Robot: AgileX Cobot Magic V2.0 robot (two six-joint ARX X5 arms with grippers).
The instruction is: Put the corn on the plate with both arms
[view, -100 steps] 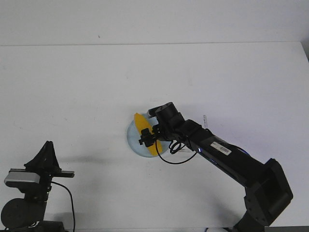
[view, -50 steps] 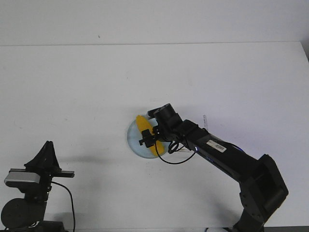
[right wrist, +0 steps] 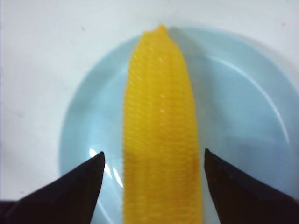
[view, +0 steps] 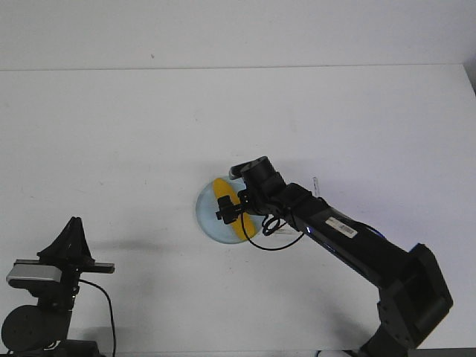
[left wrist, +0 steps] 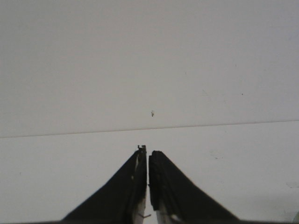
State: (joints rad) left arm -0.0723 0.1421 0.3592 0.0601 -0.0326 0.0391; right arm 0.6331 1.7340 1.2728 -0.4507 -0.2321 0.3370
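Note:
The yellow corn [view: 226, 201] lies on the pale blue plate [view: 205, 216] near the table's middle. In the right wrist view the corn [right wrist: 161, 126] runs across the plate [right wrist: 243, 107] with its pointed end away from me. My right gripper [view: 230, 212] is open just above the corn; its two black fingertips [right wrist: 88, 172] stand on either side of the cob with gaps, not touching it. My left gripper [left wrist: 148, 151] is shut and empty, parked at the near left corner of the table [view: 71, 238], far from the plate.
White table all round the plate. The right arm [view: 349, 238] reaches in from the near right corner, with a black cable loop [view: 271, 234] hanging beside the plate. The table's far edge crosses the left wrist view.
The right gripper has let go of the corn and opened. The corn has settled onto the plate, shifted slightly right and lower. The left arm has not moved.

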